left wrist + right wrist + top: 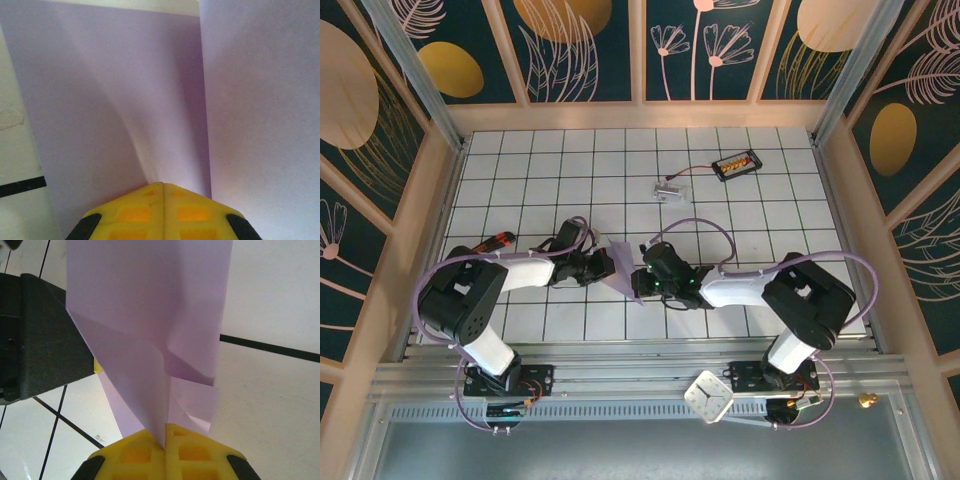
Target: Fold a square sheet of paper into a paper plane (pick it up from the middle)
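Mid-frame in the top view, the partly folded square sheet of paper is pinched by the left end effector and the right end effector. Light and limp, it is judged best held at creases.

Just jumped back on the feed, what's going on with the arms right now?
Both arms meet in the middle, sharing the lavender paper. The left gripper is shut on one side of it and the right gripper is shut on the other, holding it mostly flat on the table between them. The paper already shows creases and a folded flap, but it is not yet a finished plane.
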